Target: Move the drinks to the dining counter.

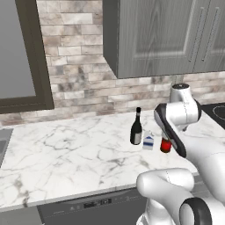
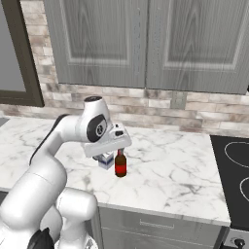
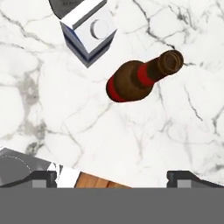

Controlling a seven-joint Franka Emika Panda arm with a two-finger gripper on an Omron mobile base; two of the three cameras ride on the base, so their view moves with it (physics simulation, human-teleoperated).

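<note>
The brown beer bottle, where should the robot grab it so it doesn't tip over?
Best guess: from above, around the body just under the neck. The beer bottle stands upright on the marble counter, and the open gripper hangs over it. The milk carton stands close on one side, so the fingers should close across the free sides.

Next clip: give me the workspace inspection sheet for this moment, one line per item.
Surface: white grey-veined marble counter below grey wall cabinets, a dark dishwasher front under it.
Job's things: black wine bottle, blue-and-white milk carton and red-brown beer bottle stand upright, close together on the counter; none lifted.
Clutter: nothing seen.
Pincer: pincer open, above the counter, looking down on the beer bottle and carton, holding nothing.
Cables: nothing seen.
Surroundings: brick backsplash, dark-framed window to the left, black cooktop to the right.
</note>
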